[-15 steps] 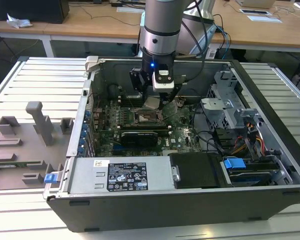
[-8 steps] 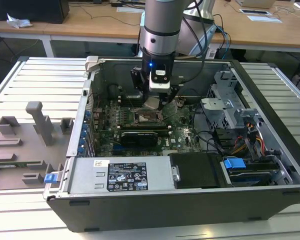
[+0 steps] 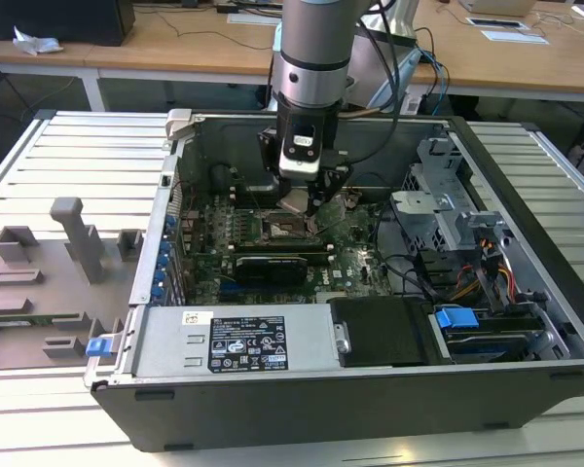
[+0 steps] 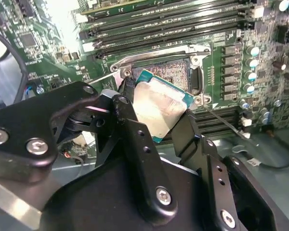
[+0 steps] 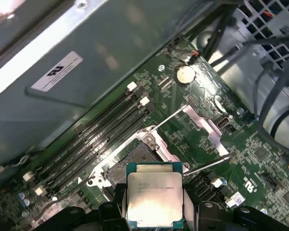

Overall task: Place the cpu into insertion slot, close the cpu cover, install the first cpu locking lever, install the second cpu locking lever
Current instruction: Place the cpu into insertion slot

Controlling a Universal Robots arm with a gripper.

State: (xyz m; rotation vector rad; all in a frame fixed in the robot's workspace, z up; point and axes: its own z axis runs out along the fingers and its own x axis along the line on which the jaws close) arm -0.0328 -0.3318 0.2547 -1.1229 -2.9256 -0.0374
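Gripping the cpu point(image 5: 154, 197) between closed fingers, the hand point(image 4: 159, 113) hangs just above the insertion slot point(image 5: 131, 161).

— Free room?
— Insertion slot point(image 5: 135, 156), uncovered; cpu point(image 5: 154, 190) hangs just above it in the gripper point(image 5: 155, 211).
— Obstacles?
— Memory slots point(image 5: 94, 134) along one side; raised cpu cover point(image 5: 207, 127) and locking lever point(image 5: 207, 164) at another.

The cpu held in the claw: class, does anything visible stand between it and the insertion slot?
Nothing visible does. The claw grips the cpu above the board, near the insertion slot, whose dark centre lies uncovered.
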